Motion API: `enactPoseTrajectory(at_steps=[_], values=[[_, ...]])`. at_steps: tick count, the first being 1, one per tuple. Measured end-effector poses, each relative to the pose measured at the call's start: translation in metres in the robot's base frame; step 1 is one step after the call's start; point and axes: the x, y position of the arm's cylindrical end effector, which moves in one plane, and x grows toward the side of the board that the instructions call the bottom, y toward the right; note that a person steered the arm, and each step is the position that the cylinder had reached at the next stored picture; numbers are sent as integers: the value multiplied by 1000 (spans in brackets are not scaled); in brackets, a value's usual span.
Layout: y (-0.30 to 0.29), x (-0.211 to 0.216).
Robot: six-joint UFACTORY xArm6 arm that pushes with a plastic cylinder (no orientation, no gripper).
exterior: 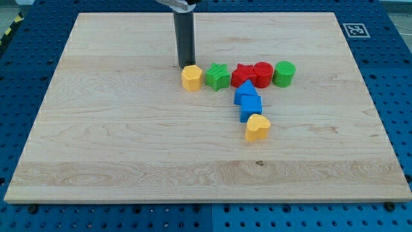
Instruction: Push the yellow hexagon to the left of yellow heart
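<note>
The yellow hexagon [191, 78] lies on the wooden board near the view's upper middle, at the left end of a row of blocks. The yellow heart [257, 127] lies lower and to the right, at the bottom of a short blue column. My tip [183, 66] stands just above and slightly left of the yellow hexagon, touching or nearly touching its top-left edge. The rod rises straight up from there to the view's top.
A green star [217, 77], a red star [242, 75], a red cylinder [262, 74] and a green cylinder [284, 73] continue the row to the right. Two blue blocks [248, 101] stack between the red star and the yellow heart. A marker tag [355, 29] sits at the board's top right corner.
</note>
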Motion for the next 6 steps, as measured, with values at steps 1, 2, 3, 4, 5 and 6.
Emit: enactPoseTrajectory(at_steps=[1, 2, 3, 4, 5, 6], values=[[0, 5], [-1, 7], [-1, 28], [1, 47], [7, 73], [20, 88]])
